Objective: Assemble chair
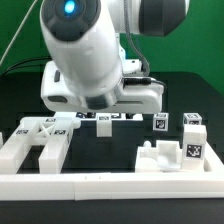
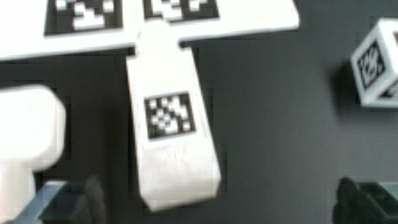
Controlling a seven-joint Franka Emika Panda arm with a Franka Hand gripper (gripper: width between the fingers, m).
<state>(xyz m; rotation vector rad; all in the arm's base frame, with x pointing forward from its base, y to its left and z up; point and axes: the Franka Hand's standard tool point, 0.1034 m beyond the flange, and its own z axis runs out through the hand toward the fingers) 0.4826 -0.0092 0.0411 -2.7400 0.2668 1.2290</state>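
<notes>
- The chair (image 1: 36,142) is lying in loose white pieces on the black table (image 1: 110,148). Its biggest piece, which is carrying several tags, is sitting toward the exterior view's left, just behind the low white rail (image 1: 100,186).
- Toward the exterior view's right, a low stepped piece (image 1: 165,158) is resting near the rail. Two small tagged blocks (image 1: 160,124) (image 1: 191,124) are standing upright behind it, apart from each other.
- The white arm (image 1: 95,60) is leaning over the middle of the table and hiding its own fingers in the exterior view. The marker board (image 1: 105,117) is showing just below it.
- In the wrist view, a long bar (image 2: 173,120) with one tag is lying flat on the table. Its far end is meeting the edge of the marker board (image 2: 143,22); I cannot tell whether it is overlapping the board or only butting against it.
- A tagged cube (image 2: 377,65) is sitting well to one side of the bar, and a rounded white block (image 2: 25,125) is lying near its other side. Neither is touching it.
- The gripper (image 2: 214,205) is spread wide and gripping nothing. Its dark fingertips (image 2: 63,200) are showing on either side of the bar's near end, and the bar is touching neither of them.
</notes>
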